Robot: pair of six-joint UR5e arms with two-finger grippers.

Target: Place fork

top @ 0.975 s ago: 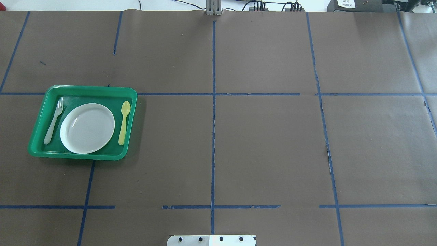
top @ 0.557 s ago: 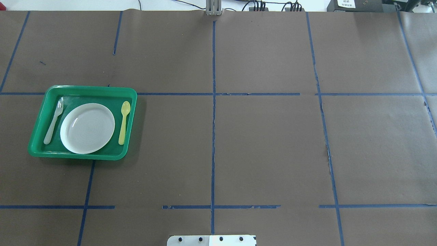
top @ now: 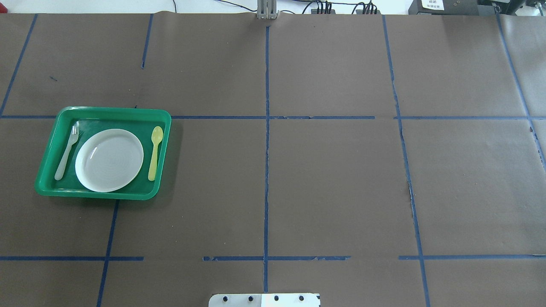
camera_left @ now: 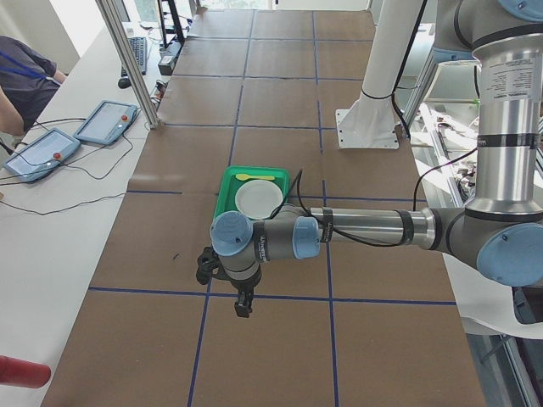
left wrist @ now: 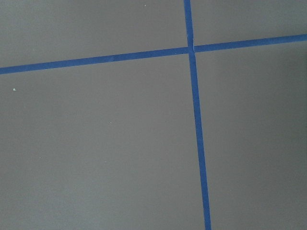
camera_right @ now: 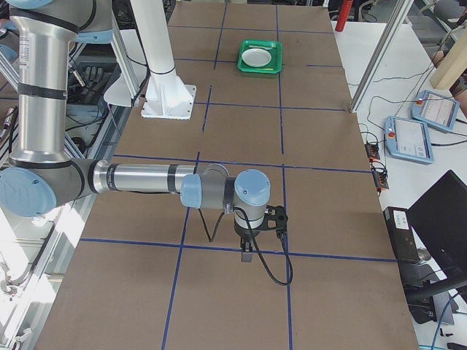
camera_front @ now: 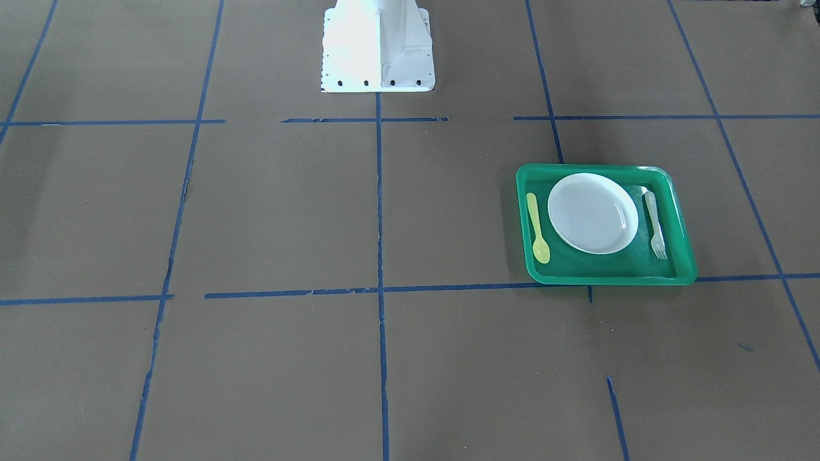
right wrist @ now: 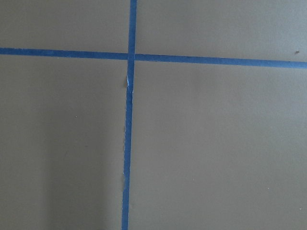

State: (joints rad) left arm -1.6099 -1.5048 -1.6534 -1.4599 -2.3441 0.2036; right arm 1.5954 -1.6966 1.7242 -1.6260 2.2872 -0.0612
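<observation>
Fork (top: 67, 150) is what I'm tracking, so from the overhead feed I work outward from the robot's white base plate (top: 264, 300) at the 6 o'clock edge. Brown paper covers the table (top: 332, 179), which is ruled with blue tape lines (top: 266, 170). Out towards 9 o'clock sits the green tray (top: 113, 110). The fork lies flat on the tray floor at 9 o'clock of the white plate (top: 109, 160), just beside it with a thin gap showing. Its tines point roughly to 12 o'clock, away from the robot. The yellow spoon (top: 155, 153) lies at the plate's 3 o'clock, bowl also towards 12. On the left side camera the near arm reaches out low, and the left gripper (camera_left: 243, 305) hangs pointing down over a tape line, empty air under it, with the tray farther along the table. On the right side camera the right gripper (camera_right: 246, 254) hangs likewise, and the tray is well apart at the far end. From these angles I cannot tell how wide either claw stands. Both wrist feeds give only paper and crossing tape.
</observation>
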